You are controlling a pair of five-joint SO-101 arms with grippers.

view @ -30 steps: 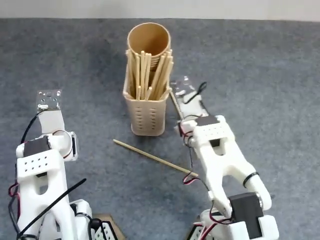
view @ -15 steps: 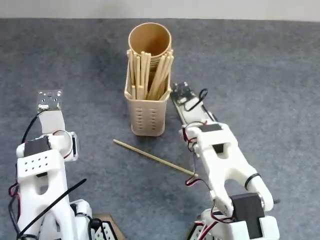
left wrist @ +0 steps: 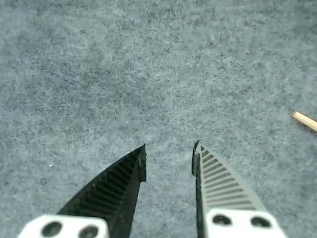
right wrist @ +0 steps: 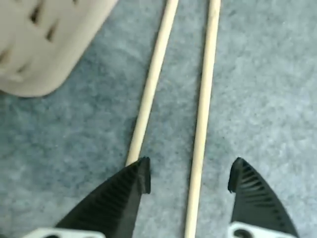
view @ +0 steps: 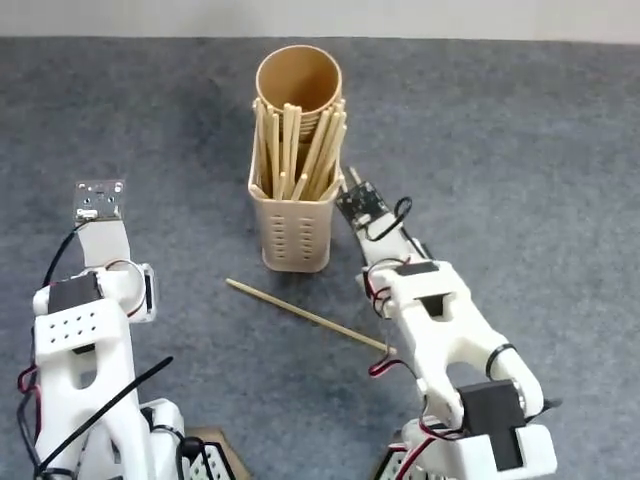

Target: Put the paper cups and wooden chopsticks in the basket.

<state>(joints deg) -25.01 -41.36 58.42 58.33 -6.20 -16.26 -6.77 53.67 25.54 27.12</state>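
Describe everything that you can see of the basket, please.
The basket is a tall, beige, plastic-looking box with rows of small slots in its walls. It stands upright on the grey carpet, open at the top. Many wooden chopsticks stand inside it, leaning, with a paper cup at its far end.

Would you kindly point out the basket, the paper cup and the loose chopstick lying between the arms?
basket (view: 293,235), high view, its perforated front wall.
paper cup (view: 298,82), high view, inside of its open mouth.
loose chopstick (view: 306,315), high view, middle of its shaft.
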